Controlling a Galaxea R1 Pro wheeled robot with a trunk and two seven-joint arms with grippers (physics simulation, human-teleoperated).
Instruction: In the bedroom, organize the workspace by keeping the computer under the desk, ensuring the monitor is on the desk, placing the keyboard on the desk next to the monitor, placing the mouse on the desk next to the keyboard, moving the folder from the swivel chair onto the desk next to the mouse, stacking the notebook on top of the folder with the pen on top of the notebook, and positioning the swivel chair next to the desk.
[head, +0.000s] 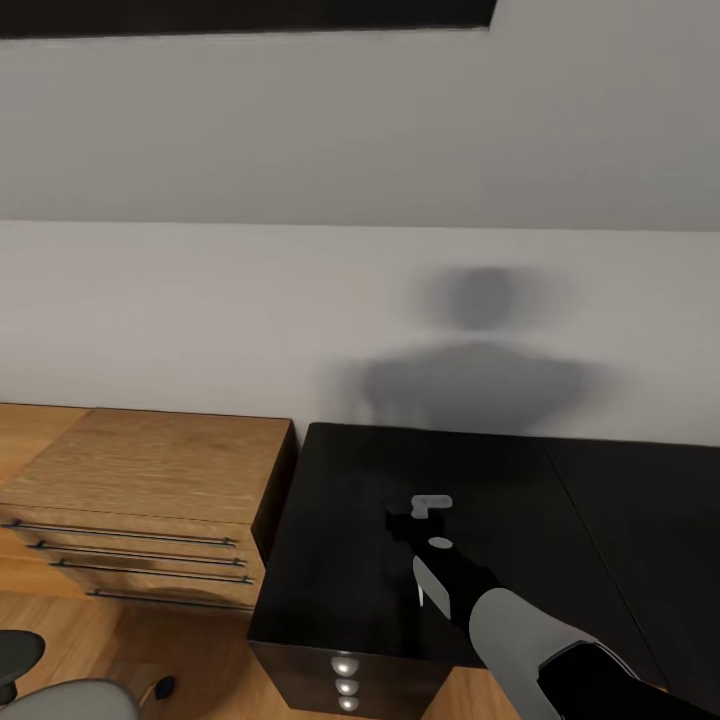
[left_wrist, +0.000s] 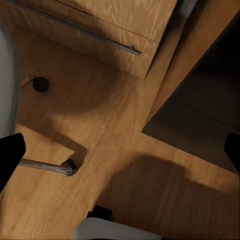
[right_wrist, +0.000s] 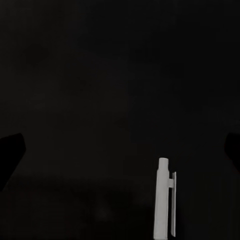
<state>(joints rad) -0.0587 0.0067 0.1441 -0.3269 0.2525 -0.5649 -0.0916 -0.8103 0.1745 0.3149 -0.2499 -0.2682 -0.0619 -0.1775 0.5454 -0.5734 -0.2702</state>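
The desk (head: 340, 520) has a glossy black top, and its drawer unit with round silver knobs (head: 345, 682) faces me. My right gripper (head: 407, 525) hovers low over the top, open and holding nothing. In the right wrist view the whitish pen (right_wrist: 164, 199) lies on the black surface between the spread fingers of that gripper (right_wrist: 120, 150). A pale sliver of the pen (head: 420, 592) shows beside my right forearm. The swivel chair's grey seat (head: 70, 700) sits at the lower left. My left gripper (left_wrist: 120, 150) hangs open over the wooden floor, above a chrome chair leg (left_wrist: 45, 166).
A light wooden chest of drawers (head: 140, 500) stands against the desk's left side, close to the white wall (head: 300, 300). Chair casters (left_wrist: 40, 83) rest on the floor between the chest and the chair. My shadow falls on the wall behind the desk.
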